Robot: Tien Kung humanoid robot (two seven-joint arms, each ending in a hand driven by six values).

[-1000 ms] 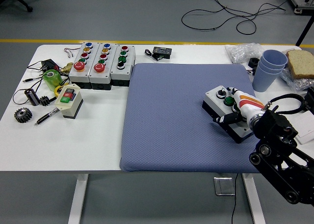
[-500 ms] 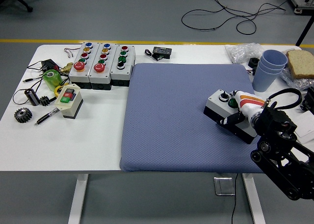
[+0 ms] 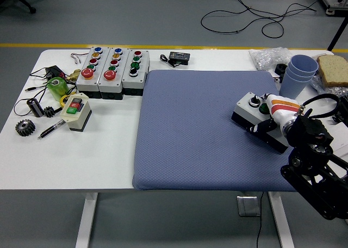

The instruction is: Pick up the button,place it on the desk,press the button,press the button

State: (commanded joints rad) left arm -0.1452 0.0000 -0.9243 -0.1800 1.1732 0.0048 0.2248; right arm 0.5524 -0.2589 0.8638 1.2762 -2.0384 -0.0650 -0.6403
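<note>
Blue mat (image 3: 201, 128): bare across centre and left, open passage. Right edge blocked by button box (image 3: 255, 117) under right hand (image 3: 280, 120). 3 button boxes (image 3: 112, 71) line the far-left edge; stacked blue cups (image 3: 298, 76) stand at far right.

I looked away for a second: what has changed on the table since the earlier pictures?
The right hand, still gripping the grey button box, has carried it a little toward the far right across the blue mat. The three button boxes and the small switch box on the left stayed put.
</note>
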